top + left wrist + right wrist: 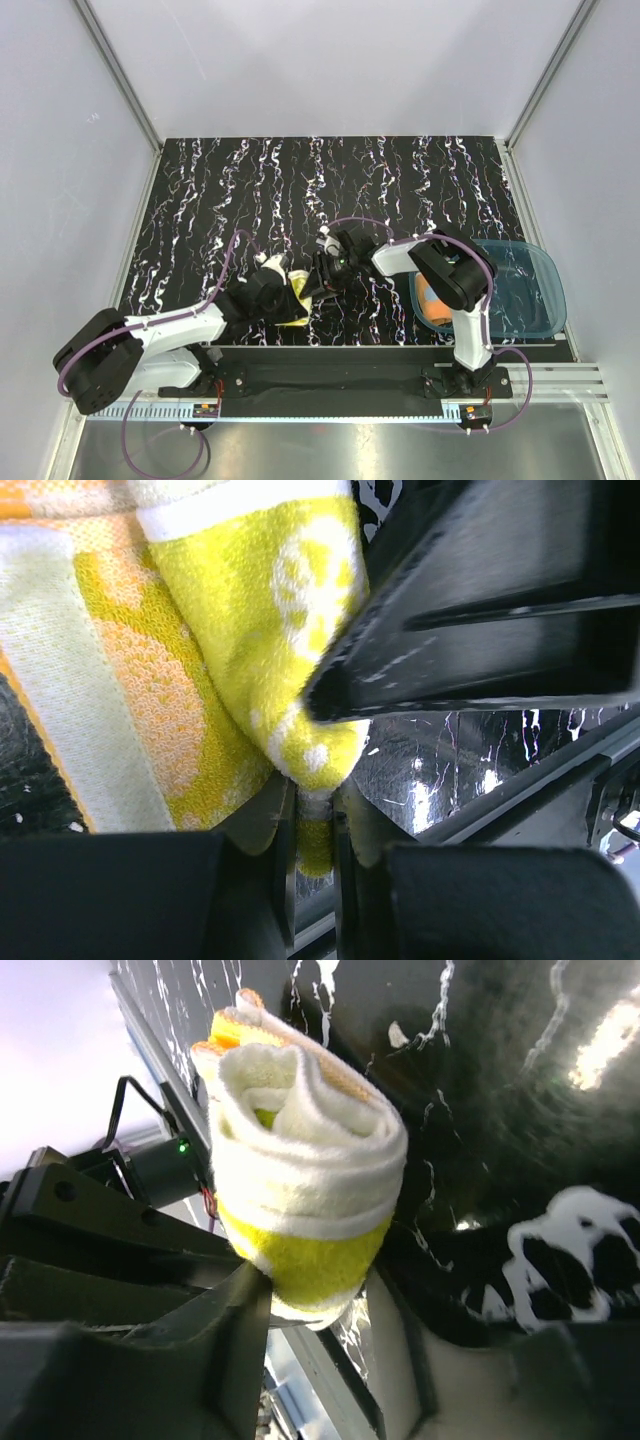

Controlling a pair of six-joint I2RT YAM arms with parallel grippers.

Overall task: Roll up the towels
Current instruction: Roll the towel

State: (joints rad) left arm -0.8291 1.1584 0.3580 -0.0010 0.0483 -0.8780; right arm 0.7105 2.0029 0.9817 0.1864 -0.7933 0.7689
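The yellow towel (pixel 296 316) lies partly rolled on the black marbled table, between both grippers. My left gripper (pixel 283 290) (pixel 313 815) is shut on a thin fold of the yellow towel (pixel 250 630) at its edge. In the right wrist view the rolled end of the yellow towel (pixel 300 1160) shows as a white and yellow spiral. My right gripper (pixel 326 270) (pixel 315 1295) is closing around that roll, with a finger on each side. The orange towel (pixel 432 297) lies in the blue tray, mostly hidden behind the right arm.
A translucent blue plastic tray (pixel 525 290) sits at the right edge of the table, beside the right arm's base. The black marbled tabletop (pixel 330 180) stretches to the back. Grey walls enclose the table on three sides.
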